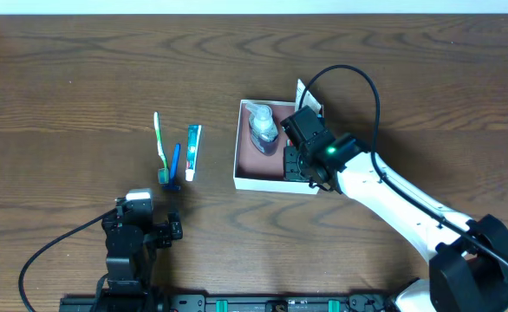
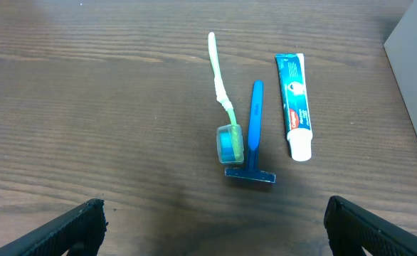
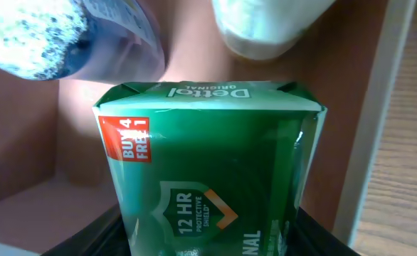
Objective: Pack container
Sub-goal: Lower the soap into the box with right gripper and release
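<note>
The container point(image 1: 244, 180), a shallow white-walled box with a reddish-brown inside, sits right of centre and holds a clear bottle point(image 1: 263, 124). My right gripper point(image 1: 296, 163) is inside it, shut on a green Dettol soap box point(image 3: 208, 171) next to the bottle point(image 3: 73, 35) and the container wall point(image 3: 376, 107). My left gripper point(image 2: 212, 227) is open and empty near the front edge. Ahead of it lie a green toothbrush point(image 2: 221, 92), a blue razor point(image 2: 254, 135) and a toothpaste tube point(image 2: 294, 103). They also show in the overhead view: toothbrush point(image 1: 159, 143), razor point(image 1: 174, 165), toothpaste point(image 1: 192, 149).
A small white piece point(image 1: 309, 97) stands in the container's far right corner. The dark wood table point(image 1: 81, 78) stretches out to the left and behind.
</note>
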You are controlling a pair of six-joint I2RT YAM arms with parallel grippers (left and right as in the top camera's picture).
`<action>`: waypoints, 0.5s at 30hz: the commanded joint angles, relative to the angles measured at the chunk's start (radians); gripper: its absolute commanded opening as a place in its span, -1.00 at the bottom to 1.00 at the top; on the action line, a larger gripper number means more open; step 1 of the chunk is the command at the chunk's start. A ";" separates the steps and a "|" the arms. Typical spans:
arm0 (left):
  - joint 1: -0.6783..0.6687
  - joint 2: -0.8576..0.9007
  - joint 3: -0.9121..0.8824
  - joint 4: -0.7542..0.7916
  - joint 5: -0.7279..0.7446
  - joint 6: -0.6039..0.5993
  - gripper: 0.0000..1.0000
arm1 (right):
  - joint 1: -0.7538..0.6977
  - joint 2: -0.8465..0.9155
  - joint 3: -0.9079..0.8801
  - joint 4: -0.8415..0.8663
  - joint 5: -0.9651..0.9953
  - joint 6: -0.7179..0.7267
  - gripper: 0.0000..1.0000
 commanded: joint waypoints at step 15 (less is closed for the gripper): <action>0.005 -0.006 -0.017 -0.003 -0.004 -0.016 0.96 | 0.013 0.044 0.014 0.047 0.017 -0.016 0.18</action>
